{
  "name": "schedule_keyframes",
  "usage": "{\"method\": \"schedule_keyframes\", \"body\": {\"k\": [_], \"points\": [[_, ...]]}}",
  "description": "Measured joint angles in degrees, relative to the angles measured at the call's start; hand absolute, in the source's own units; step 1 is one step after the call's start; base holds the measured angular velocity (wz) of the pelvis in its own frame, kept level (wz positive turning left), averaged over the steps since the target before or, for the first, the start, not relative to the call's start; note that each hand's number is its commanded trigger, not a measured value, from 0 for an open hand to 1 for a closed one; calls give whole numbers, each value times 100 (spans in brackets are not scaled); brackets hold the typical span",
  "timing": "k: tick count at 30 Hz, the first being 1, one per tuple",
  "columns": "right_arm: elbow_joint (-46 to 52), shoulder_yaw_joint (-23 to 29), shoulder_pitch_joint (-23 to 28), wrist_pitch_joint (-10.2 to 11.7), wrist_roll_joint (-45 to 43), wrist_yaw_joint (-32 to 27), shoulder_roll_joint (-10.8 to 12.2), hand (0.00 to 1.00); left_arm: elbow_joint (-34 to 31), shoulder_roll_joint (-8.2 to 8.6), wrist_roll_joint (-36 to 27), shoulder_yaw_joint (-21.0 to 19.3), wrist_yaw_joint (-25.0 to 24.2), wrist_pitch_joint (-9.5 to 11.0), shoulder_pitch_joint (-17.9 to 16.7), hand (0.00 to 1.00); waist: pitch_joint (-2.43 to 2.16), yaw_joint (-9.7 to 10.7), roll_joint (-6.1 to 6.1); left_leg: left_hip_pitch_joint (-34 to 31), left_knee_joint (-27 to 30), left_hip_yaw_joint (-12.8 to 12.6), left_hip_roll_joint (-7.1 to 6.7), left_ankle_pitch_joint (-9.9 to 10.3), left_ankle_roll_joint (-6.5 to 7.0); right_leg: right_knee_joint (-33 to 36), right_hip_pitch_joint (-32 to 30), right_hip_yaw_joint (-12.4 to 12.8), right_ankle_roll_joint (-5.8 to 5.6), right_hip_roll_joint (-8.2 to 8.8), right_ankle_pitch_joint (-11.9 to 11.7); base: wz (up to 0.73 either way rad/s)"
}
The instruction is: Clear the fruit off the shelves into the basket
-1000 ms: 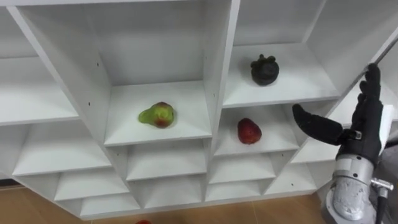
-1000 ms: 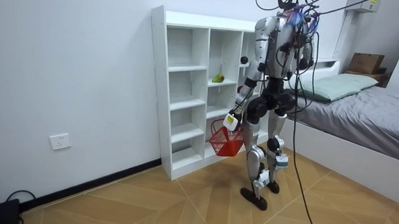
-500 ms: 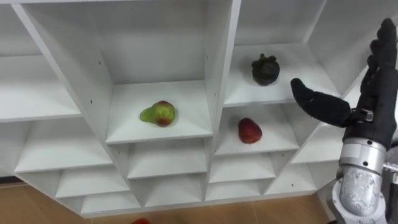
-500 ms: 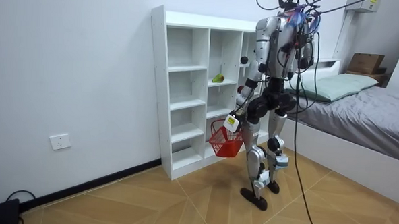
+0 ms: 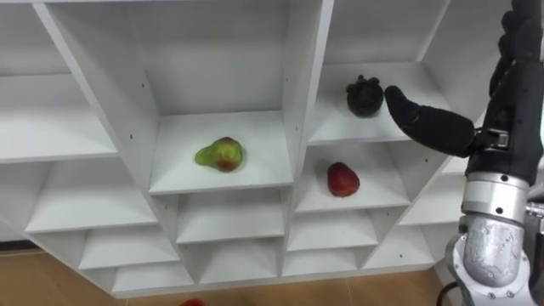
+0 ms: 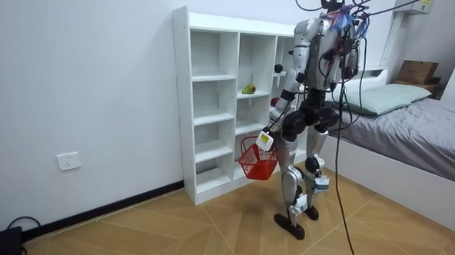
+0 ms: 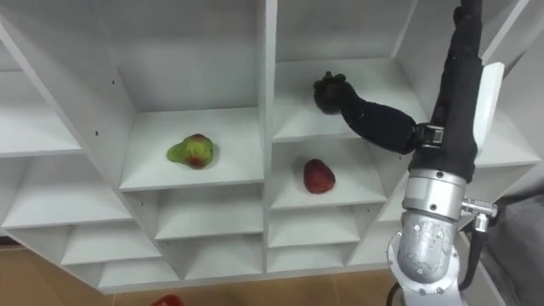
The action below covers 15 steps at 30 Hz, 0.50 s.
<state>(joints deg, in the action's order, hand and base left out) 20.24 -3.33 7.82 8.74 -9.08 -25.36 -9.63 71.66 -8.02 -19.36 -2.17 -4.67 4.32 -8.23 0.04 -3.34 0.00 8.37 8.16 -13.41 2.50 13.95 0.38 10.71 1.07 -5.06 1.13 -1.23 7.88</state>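
1. White board closet [image 5: 306, 85] of open cubbies stands before the robot, with three fruits lying in its middle compartments.
2. Red mesh basket [image 6: 258, 160] hangs low beside the robot's leg, gripped by the left hand [image 6: 265, 137].
3. Black-gloved right hand [image 5: 508, 102] is raised at the upper right cubby. It is unclenched and holds nothing, with fingers straight up and thumb stretched toward the dark fruit; whether the thumb touches it cannot be told.
4. Green-and-red pear-shaped fruit [image 5: 220, 155] rests in the cubby left of the divider.
5. Red strawberry-like fruit [image 5: 342, 179] sits one shelf below the dark one.
6. Dark round fruit with a leafy cap [image 5: 364, 96] appears to be the target. The palm likely needs to go deeper, so the fingers pass behind the fruit while the thumb stays in front. Closing round the body rather than the cap, then lifting before drawing back, should keep it from rolling off the shelf edge.
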Motion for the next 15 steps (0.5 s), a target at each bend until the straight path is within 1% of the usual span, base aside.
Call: {"method": "schedule_keyframes", "body": {"k": [3,8,10,13,15], "points": [[32,-11,5,0,2,126,8,0,-17,1,40,0,-48,-10,0,100,-6,1,10,-12,-15,2,4,0,0,-7,-8,-4,1,1,-1,0],[134,-63,38,2,-1,180,9,0,-93,1,155,1,-77,-31,-12,100,-58,46,83,-36,-29,31,-1,-1,1,-17,-17,-26,1,3,0,1],[140,-102,36,2,33,178,9,0,-97,0,156,8,-79,-40,3,100,-65,62,84,-45,-27,43,-1,-1,1,-17,-21,-36,1,10,0,2],[139,-166,4,13,420,237,8,0,-83,0,160,9,-87,-75,9,100,-75,125,66,-71,16,83,-1,-2,2,-17,-18,-70,1,11,0,5],[121,-178,1,12,609,329,8,0,-81,-1,160,8,-88,-83,5,100,-71,135,56,-68,33,86,-1,-2,2,-17,-6,-71,1,17,-1,0]]}}
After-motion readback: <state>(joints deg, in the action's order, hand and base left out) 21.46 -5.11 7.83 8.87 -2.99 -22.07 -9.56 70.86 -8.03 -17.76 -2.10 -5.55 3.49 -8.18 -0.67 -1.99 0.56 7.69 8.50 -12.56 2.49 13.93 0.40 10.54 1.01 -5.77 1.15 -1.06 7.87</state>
